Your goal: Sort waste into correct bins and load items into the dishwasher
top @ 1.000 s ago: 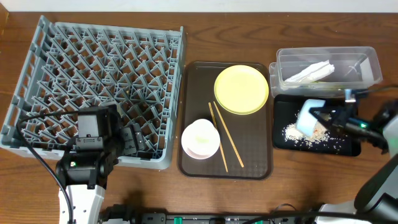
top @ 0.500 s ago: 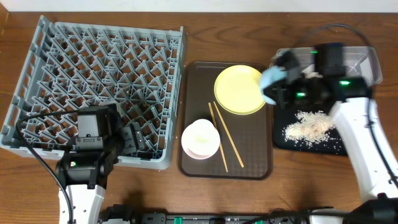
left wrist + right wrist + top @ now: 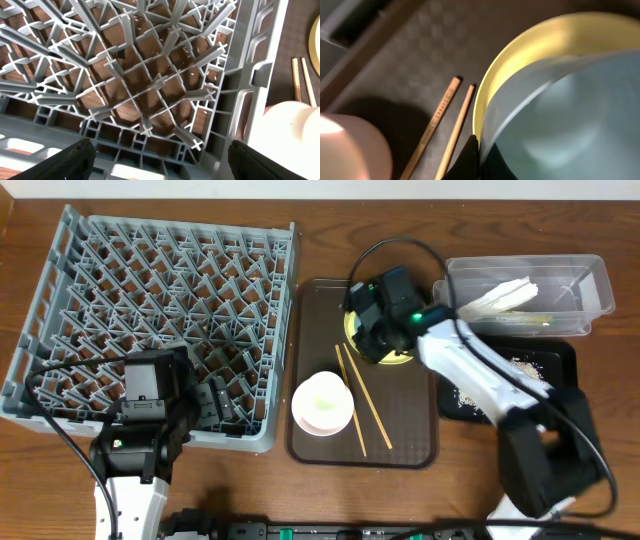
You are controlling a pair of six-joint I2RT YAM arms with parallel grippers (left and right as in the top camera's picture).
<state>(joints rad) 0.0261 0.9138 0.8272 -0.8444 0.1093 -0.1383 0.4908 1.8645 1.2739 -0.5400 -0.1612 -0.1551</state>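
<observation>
My right gripper (image 3: 372, 330) (image 3: 479, 142) is shut on the rim of the light blue bowl (image 3: 560, 115) and holds it over the yellow plate (image 3: 535, 40) (image 3: 401, 358) on the brown serving tray. The arm hides the bowl in the overhead view. The pale pink-white bowl (image 3: 322, 402) (image 3: 345, 145) and the chopsticks (image 3: 360, 400) (image 3: 445, 130) lie on the same tray. My left gripper (image 3: 215, 405) (image 3: 170, 162) is open and empty over the front right corner of the grey dish rack (image 3: 150, 300) (image 3: 150, 85). Rice (image 3: 520, 365) lies on the black tray (image 3: 565, 360).
The clear tub (image 3: 600, 280) at the back right holds the white napkin (image 3: 495, 298) and a green-yellow wrapper (image 3: 530, 321). The brown serving tray (image 3: 310, 330) sits between the rack and the bins. The right arm stretches across the black tray.
My right gripper has carried the light blue bowl from the black tray leftwards to above the yellow plate, leaving rice on the black tray. The left arm has not moved.
</observation>
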